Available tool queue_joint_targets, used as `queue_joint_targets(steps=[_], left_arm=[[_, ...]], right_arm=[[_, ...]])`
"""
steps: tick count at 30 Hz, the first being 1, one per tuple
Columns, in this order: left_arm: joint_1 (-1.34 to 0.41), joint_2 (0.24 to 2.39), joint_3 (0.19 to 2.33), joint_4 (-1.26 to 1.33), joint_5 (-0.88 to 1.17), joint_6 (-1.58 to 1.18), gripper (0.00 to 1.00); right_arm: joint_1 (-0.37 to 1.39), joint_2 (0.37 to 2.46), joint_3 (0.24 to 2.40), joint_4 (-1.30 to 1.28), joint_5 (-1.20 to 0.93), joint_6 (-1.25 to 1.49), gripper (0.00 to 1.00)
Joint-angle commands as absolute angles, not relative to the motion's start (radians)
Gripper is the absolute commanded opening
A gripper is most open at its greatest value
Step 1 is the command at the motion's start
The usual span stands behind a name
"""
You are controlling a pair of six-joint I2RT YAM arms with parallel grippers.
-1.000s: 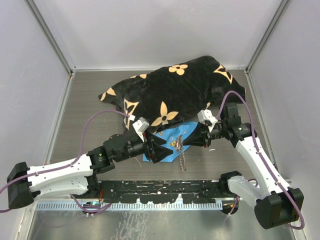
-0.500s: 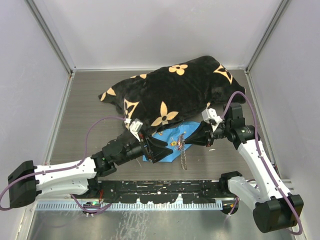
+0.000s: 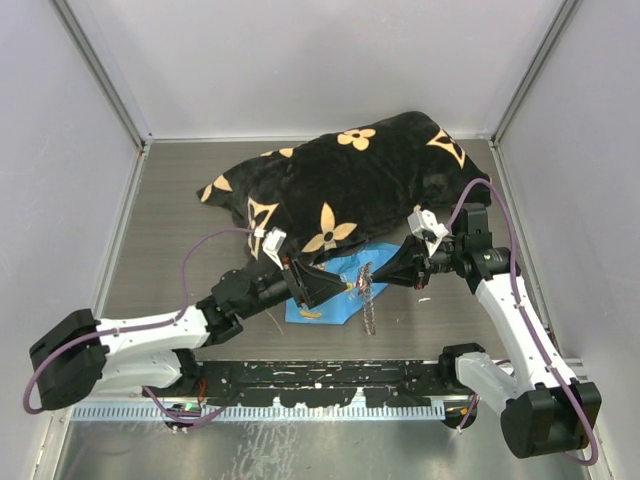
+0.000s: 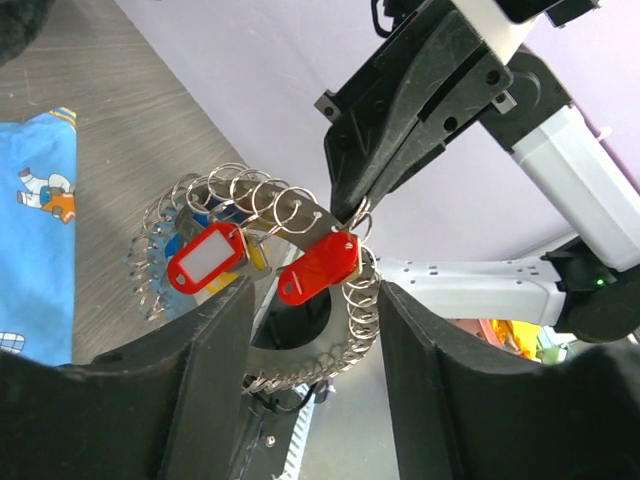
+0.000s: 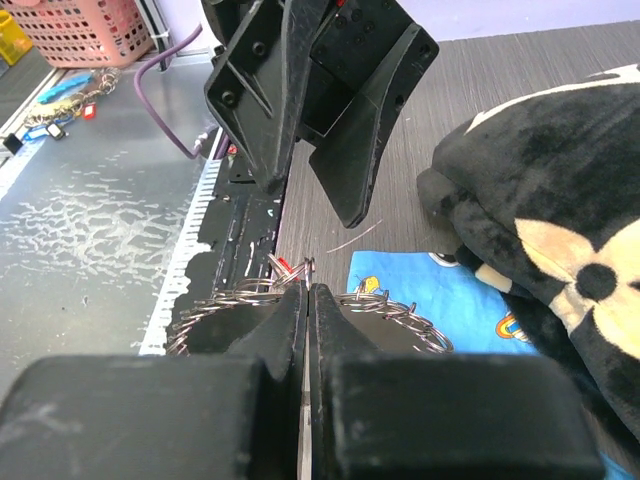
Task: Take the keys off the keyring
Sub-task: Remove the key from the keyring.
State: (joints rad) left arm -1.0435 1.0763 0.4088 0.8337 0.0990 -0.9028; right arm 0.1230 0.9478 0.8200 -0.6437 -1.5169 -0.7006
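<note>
The keyring [image 3: 366, 295] is a loop of linked silver rings hanging over a blue cloth [image 3: 318, 308]. My right gripper [image 3: 387, 274] is shut on its top edge; in the right wrist view the closed fingertips [image 5: 308, 292] pinch the keyring [image 5: 400, 305]. In the left wrist view the keyring [image 4: 360, 300] carries keys with red tags [image 4: 320, 268] [image 4: 205, 258], plus yellow and blue ones half hidden behind. My left gripper [image 4: 315, 400] is open, its fingertips just short of the loop. It faces the right gripper [image 4: 400, 120] closely.
A black blanket with tan flowers [image 3: 350, 185] lies bunched behind the cloth, close to the right arm. Grey walls enclose the table on three sides. A black slotted rail [image 3: 320, 378] runs along the near edge. A pink basket [image 5: 80, 30] stands beyond it.
My left gripper has turned but barely moved, its fingertips just short of the loop. My right gripper has barely moved, still holding the ring.
</note>
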Motion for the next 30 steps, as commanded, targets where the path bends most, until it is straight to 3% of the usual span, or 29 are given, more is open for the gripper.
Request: queue_joint_targets(steps=[1,11,22,30], left_arm=[[-1.003,1.143,0.486,0.98,0.23,-0.927,0.51],[-0.962,1.211,0.575,0.927,0.342,-0.936,0.4],[-0.956,1.244,0.619,0.804,0.409,-0.871,0.44],[-1.033,1.16,0.599,0.671,0.278,-0.572,0.47]], right_arm=[[0.105,0.965,0.853,-0.641,-1.618,-0.694,0.01],[0.085,1.008,0.881,-0.712,-1.618,-0.757,0.01],[0.074,1.017,0.89,-0.736,-1.618,-0.775,0.01],[0.07,1.021,0.89,-0.741,-1.618,-0.776,0.01]])
